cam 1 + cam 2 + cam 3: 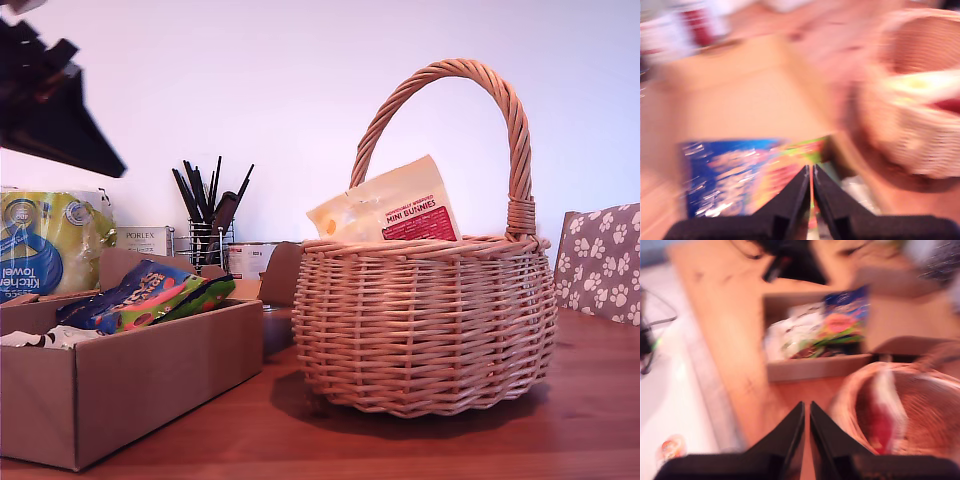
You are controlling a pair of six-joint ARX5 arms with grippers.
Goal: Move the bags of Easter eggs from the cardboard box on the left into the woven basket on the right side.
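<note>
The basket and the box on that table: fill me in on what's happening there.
Sweet bags are being moved from the cardboard box into the woven basket. One red and cream bag already stands in the basket, poking above the rim. A blue and green bag lies in the box, with a pale one beside it. My first gripper is shut, above the blue and green bag. My second gripper is shut and empty, above the table between box and basket.

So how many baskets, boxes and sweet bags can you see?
Basket: 1
Box: 1
Sweet bags: 3 I can tell apart: cream bag in the basket, colourful bag and white bag in the box
Total: 5
</note>
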